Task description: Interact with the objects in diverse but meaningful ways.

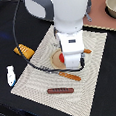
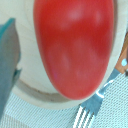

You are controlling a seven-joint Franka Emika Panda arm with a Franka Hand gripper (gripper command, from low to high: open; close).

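progress: the arm stands low over the round tan plate (image 1: 57, 60) at the middle of the woven mat (image 1: 40, 78), and the wrist view is filled by the red tomato (image 2: 75, 45) held at that plate. the pincer (image 1: 63, 61) is right at the tomato; one grey finger (image 2: 7, 70) shows beside it, apart from it in that view. the jaws are closed on the tomato and hold it. judged stage: tomato in the grip, with letting go yet to be done.

the other items lie untouched:
- brown sausage (image 1: 60, 90), one, near edge of the mat.
- yellow-orange ridged block (image 1: 24, 49), one, on the dark worktop (image 1: 109, 89) off the exterior view's left of the mat.
- white-and-blue bottle (image 1: 11, 75), one, exterior view's left.
- fork (image 2: 92, 112), one, just beside the plate.
- plate, one.
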